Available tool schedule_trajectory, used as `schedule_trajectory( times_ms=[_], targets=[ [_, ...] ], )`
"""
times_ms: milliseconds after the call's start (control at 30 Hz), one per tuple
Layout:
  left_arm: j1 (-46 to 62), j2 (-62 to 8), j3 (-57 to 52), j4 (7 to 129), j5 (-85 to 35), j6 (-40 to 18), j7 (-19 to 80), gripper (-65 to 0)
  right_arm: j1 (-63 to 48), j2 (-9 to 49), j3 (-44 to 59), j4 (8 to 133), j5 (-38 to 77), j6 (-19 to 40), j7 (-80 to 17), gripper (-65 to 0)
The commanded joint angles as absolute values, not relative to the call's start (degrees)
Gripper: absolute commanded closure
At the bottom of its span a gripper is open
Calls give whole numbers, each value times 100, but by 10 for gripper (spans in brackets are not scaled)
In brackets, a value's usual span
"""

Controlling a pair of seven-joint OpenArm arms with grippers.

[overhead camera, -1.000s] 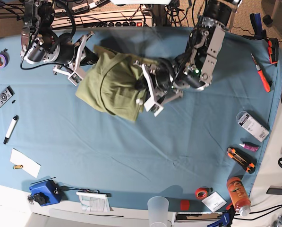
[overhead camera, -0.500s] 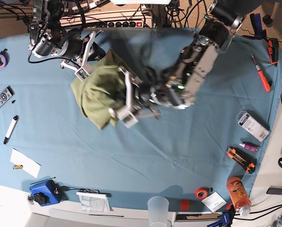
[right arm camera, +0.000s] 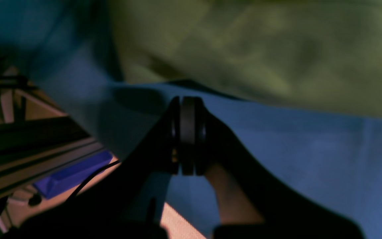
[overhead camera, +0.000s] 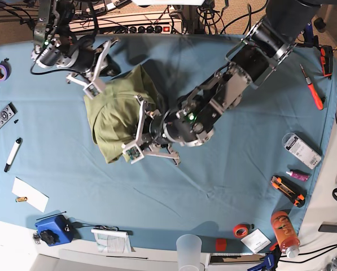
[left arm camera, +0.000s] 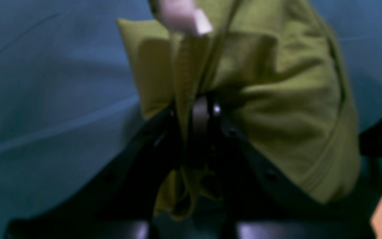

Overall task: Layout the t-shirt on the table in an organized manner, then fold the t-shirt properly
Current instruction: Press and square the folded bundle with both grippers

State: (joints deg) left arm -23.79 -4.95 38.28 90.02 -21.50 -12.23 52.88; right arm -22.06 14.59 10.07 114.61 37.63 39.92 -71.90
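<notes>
The olive-green t-shirt point(overhead camera: 116, 116) lies bunched on the teal table point(overhead camera: 224, 186), left of middle near the far side. My left gripper point(overhead camera: 135, 134) reaches in from the upper right and is shut on the shirt's near edge. In the left wrist view the black fingers point(left arm camera: 207, 116) pinch a fold of the t-shirt point(left arm camera: 287, 109), which hangs over the table point(left arm camera: 45, 99). My right gripper point(overhead camera: 93, 82) sits at the shirt's far-left edge. In the right wrist view that gripper point(right arm camera: 187, 106) is shut with no cloth seen between its pads, the t-shirt point(right arm camera: 260, 49) just beyond it.
Along the left lie a purple tape roll point(overhead camera: 1, 71), a remote point(overhead camera: 0, 119), a marker point(overhead camera: 13, 153), white paper point(overhead camera: 30, 194) and a blue box point(overhead camera: 51, 230). A clear cup point(overhead camera: 189, 251) stands at the front. An orange bottle point(overhead camera: 284, 231), knife point(overhead camera: 287, 190) and red screwdriver point(overhead camera: 311, 86) line the right.
My left arm has swung left and forward, dragging the shirt with it into a tighter bunch. The right gripper has stayed near the shirt's far-left corner.
</notes>
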Motion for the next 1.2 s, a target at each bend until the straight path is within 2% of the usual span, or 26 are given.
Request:
schedule_trajectory(
  times_ms=[0,133,167,300,367,667,767,933,1167],
  targets=[
    [-2585,-349,3809,8947,-2209,-1210,5135,0,-2191,1509,1098,11542,3852,4000,-7046,0],
    [-2753,-95,3809,8488,-2200,-1227,4871,0,-2191,1509,1291,11542,3852,4000,-7030,0],
    [-2786,-38,3809,8444,-2167,-1288,4821,-22,-2191,1509,1330,11542,3852,4000,-7028,0],
    [-2895,141,3809,8438,-1774,-1417,4812,-190,-2191,1509,1457,11542,3852,4000,-7022,0],
    [-2943,196,3806,8438,-1496,-1347,4834,-230,-2189,1511,1487,11542,3852,4000,-7022,0],
    [-3079,220,3782,9196,-346,-82,6263,-230,-2185,1509,1485,11542,4471,4000,-6984,0],
    [-3048,220,3680,9476,148,178,6543,-230,-2121,1509,1485,11552,4619,4000,-6984,0],
    [-2786,213,3260,9684,598,322,6792,-230,-1643,1507,1483,11550,4812,4000,-6853,0],
    [-2121,187,2108,10130,471,314,6858,-230,-554,1490,1002,11220,4442,4000,-6554,0]
  ],
)
